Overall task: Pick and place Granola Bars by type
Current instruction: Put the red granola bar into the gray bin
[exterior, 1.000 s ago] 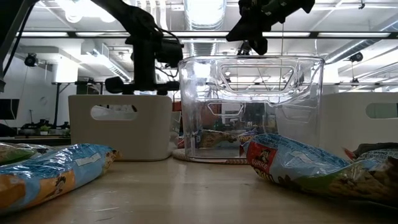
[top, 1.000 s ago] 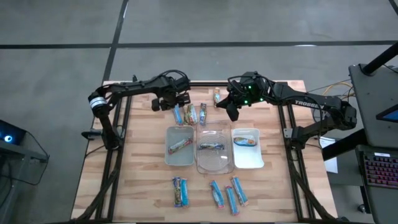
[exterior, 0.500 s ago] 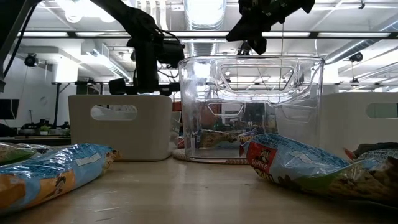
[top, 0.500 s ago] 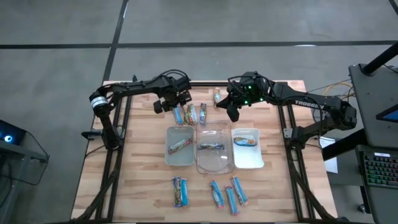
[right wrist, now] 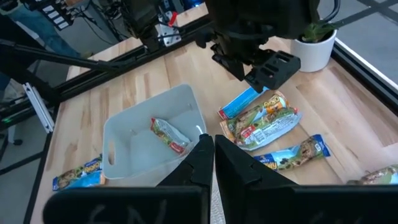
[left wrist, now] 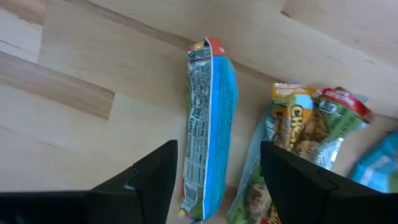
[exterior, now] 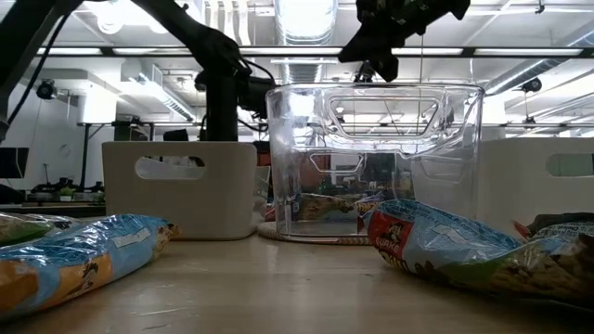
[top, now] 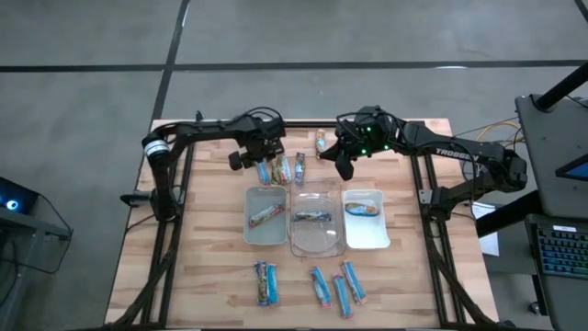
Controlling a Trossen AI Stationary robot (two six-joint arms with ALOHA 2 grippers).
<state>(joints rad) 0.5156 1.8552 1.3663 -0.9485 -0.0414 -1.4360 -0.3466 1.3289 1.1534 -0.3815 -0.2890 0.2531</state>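
The left hand [top: 264,162] hovers low over the far side of the tabletop [top: 211,267], its fingers [left wrist: 152,180] spread open and holding nothing; between them, seen from the left wrist, lies a blue bar [left wrist: 209,124] flat on the wood, with a green-tan bar [left wrist: 292,137] just beside it. From above, these belong to a small cluster of bars [top: 280,168] just beyond the trays, and one more bar [top: 320,142] lies farther back. The right hand [top: 344,165] hangs above the far middle of the tabletop, fingers pressed shut and empty. Three trays stand in a row: the left tray [top: 250,230] holds one bar [top: 265,215], the clear middle tray [top: 323,241] holds one [top: 312,217], and the right tray [top: 367,236] holds a blue one [top: 364,208]. On the near side lie two further bars side by side and three more [top: 336,287] close together. A white pot with a plant [right wrist: 314,43] stands at the tabletop's edge
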